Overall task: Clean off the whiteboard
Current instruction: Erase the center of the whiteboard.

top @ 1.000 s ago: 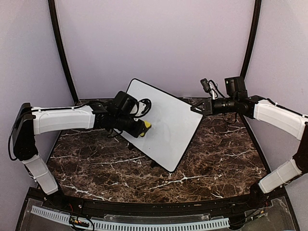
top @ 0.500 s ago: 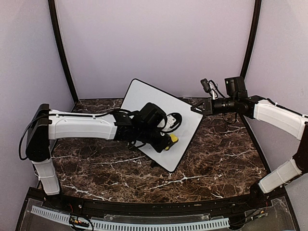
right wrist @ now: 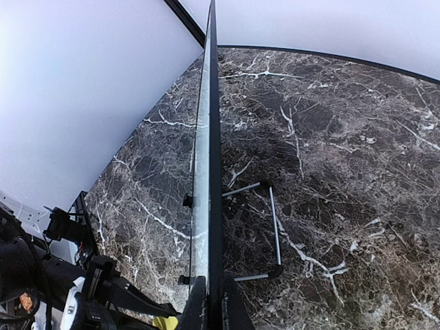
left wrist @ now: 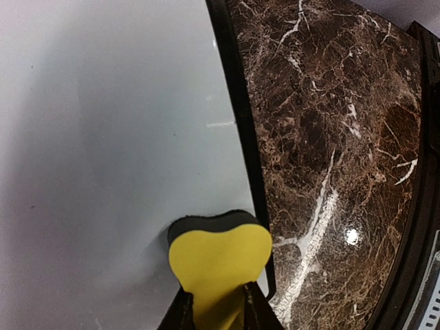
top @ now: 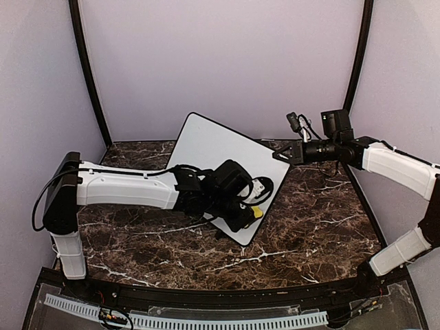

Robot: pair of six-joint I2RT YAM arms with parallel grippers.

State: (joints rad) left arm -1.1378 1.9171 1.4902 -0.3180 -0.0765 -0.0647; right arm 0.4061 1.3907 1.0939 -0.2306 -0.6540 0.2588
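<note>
The whiteboard (top: 220,155) stands tilted on the marble table, white with a thin black frame, and its face (left wrist: 110,137) shows no writing. My left gripper (top: 253,213) is shut on a yellow eraser block (left wrist: 218,256) with a black felt edge. The felt presses against the board near its right frame edge, low on the board. My right gripper (top: 278,156) is shut on the board's upper right edge. From the right wrist the whiteboard (right wrist: 206,172) appears edge-on, running straight away from my right gripper (right wrist: 212,306), with its wire stand (right wrist: 271,230) behind it.
Brown marble tabletop (top: 309,220) surrounds the board. Lilac walls and two curved black posts (top: 86,75) close in the back. A white perforated strip (top: 185,320) runs along the near edge.
My left arm has swept the eraser across the board from its left side down toward the lower right edge. The right arm and the board have stayed still.
</note>
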